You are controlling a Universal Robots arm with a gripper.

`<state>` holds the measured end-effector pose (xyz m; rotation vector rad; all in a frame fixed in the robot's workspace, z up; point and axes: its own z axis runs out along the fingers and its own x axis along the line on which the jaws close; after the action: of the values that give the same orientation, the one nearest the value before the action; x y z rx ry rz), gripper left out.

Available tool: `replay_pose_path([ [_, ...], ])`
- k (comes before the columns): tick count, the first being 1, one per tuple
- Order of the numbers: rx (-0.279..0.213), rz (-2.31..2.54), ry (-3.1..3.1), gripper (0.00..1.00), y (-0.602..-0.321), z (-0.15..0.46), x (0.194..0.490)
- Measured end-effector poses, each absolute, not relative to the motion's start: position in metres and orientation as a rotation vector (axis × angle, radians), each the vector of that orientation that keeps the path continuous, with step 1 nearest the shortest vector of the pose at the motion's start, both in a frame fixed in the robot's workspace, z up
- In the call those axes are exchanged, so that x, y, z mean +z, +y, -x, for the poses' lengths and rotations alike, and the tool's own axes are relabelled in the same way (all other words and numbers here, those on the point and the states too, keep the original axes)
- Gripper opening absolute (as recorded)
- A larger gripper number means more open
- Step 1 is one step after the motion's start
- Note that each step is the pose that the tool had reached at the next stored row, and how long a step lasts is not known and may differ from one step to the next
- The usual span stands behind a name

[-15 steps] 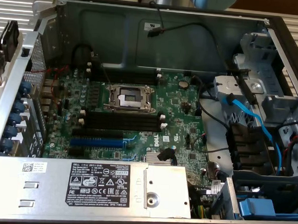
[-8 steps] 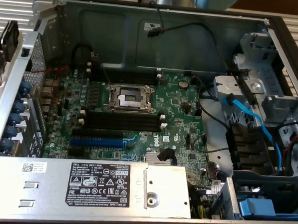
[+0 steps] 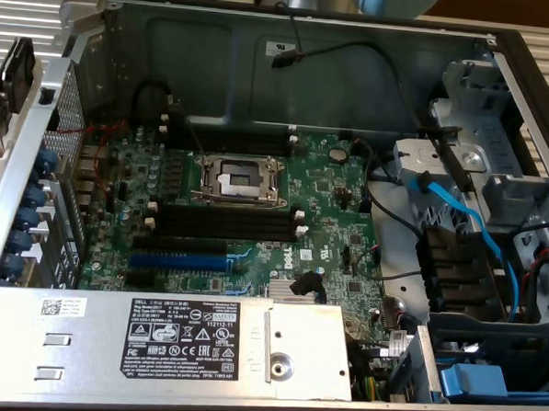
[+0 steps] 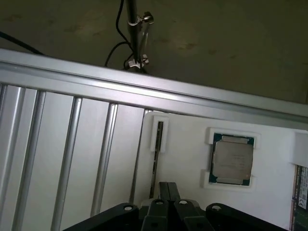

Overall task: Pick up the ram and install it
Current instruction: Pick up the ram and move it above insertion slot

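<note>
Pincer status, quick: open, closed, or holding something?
Pincer: closed, with nothing seen in its grip.

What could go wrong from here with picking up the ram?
The gripper is shut beside the ram; lowered like this, it might knock the stick instead of straddling it. The memory slots sit right by the processor socket, so a misaligned insertion could hit it.
</note>
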<state>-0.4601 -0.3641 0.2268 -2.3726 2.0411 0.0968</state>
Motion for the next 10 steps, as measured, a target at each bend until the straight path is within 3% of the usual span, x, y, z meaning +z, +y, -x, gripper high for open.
replay_pose_path([
  [10, -0.038, 2.374, 2.044, 0.10, -0.3619, 0.4623, 0.2238],
])
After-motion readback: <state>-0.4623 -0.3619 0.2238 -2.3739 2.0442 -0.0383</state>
